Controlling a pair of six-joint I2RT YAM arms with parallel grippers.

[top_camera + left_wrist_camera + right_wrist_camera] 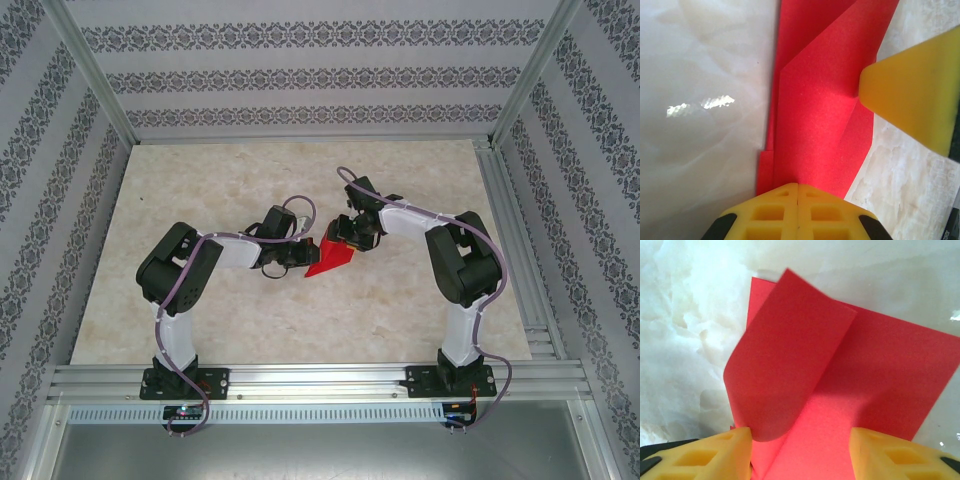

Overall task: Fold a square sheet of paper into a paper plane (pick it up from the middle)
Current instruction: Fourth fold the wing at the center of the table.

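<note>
The red sheet of paper [330, 257] is partly folded, with creases and overlapping layers, and lies mid-table between the two grippers. My left gripper [300, 253] is shut, its yellow fingertips [785, 192] pressed together on the near edge of the paper [815, 115]. My right gripper [346, 238] is open and straddles the paper's other side. In the right wrist view its fingers [725, 455] stand wide apart over the paper [880, 375], and a loose flap [785, 355] curls up against the left one. One right finger [912, 90] touches the paper in the left wrist view.
The pale marble-patterned tabletop [200, 180] runs out on all sides of the paper. Patterned walls and aluminium posts [90, 75] enclose it, with a metal rail [320, 380] along the near edge by the arm bases.
</note>
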